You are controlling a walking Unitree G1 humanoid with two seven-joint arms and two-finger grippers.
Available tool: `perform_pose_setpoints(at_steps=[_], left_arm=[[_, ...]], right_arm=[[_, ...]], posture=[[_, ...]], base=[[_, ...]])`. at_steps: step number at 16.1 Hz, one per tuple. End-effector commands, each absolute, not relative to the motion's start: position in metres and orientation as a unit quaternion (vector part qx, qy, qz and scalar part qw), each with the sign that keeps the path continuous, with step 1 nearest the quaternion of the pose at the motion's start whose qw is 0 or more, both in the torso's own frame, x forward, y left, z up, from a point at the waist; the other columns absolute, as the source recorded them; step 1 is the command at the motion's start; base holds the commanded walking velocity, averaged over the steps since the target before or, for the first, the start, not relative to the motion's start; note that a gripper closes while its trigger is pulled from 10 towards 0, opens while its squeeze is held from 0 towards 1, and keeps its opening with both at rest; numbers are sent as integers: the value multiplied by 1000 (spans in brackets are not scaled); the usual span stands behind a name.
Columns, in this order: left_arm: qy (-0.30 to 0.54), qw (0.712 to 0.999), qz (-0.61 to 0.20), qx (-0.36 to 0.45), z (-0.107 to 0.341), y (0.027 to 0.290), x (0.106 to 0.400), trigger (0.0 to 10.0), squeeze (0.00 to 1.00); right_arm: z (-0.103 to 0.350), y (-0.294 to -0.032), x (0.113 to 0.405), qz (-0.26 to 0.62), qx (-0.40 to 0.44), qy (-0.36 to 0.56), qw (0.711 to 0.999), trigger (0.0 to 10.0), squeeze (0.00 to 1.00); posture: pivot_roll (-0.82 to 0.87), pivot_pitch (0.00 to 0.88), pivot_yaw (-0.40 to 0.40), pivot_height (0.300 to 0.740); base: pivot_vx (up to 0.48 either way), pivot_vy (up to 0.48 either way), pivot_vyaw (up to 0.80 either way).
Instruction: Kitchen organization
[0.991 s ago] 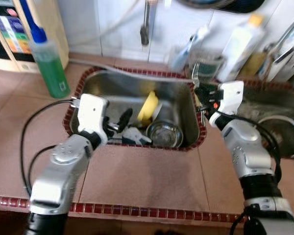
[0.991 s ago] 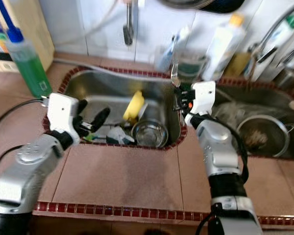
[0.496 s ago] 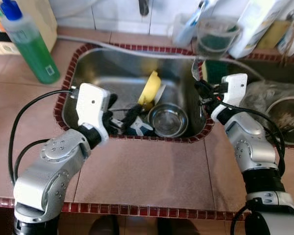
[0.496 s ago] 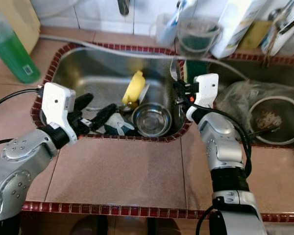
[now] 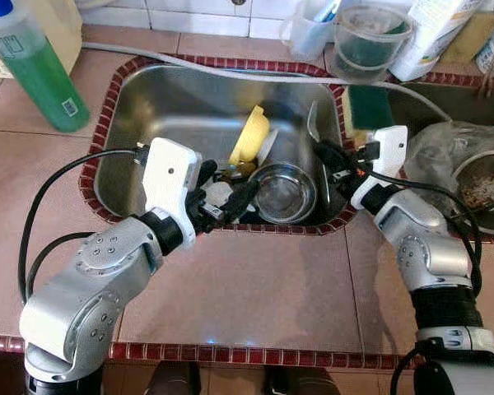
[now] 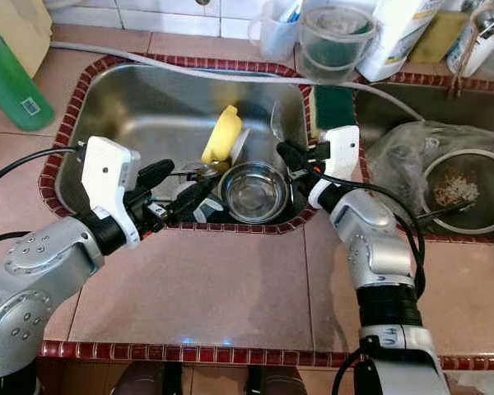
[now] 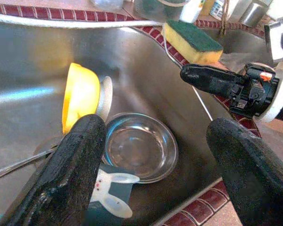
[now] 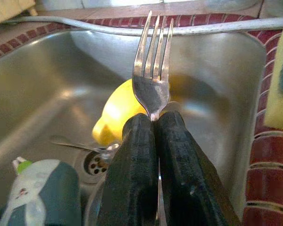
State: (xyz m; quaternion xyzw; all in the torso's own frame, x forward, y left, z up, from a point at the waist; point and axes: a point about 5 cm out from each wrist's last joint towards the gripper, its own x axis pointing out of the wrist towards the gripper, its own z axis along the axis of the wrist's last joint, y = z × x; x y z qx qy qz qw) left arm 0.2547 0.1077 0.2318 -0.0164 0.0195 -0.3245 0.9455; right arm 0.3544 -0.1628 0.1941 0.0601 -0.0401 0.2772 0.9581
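My right gripper, fingers clamped on the fork, has dropped over the sink; my left gripper, fingers apart, has closed toward the steel bowl, probably next.

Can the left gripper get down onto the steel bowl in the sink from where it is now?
Probably yes. The left gripper is open over the sink's near edge, and the steel bowl lies just ahead of its fingers with nothing over it. The right gripper, shut on a fork, hovers close beside the bowl.
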Motion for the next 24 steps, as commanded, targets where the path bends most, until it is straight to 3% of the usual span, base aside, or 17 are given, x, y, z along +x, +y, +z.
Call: perform_pose_setpoints(at_steps=[1, 12, 21, 24], left_arm=[[18, 942, -335, -15, 235, 103, 250, 10000, 0], [20, 948, -318, -11, 234, 106, 255, 10000, 0], [-3, 978, -209, 20, 208, 127, 288, 10000, 0], [11, 987, -161, 22, 184, 134, 300, 10000, 0]], right_arm=[[172, -163, 350, 277, 80, 8, 957, 10000, 1000], [175, -161, 348, 285, 90, 7, 954, 10000, 1000], [174, -143, 337, 271, 110, -37, 955, 10000, 1000], [168, -151, 335, 215, 121, -54, 968, 10000, 1000]], posture=[[-4, 370, -51, 740], [0, 350, -52, 740], [13, 172, -38, 740], [8, 93, -30, 740]], base=[[0, 0, 0], [0, 0, 0], [0, 0, 0], [0, 0, 0]])
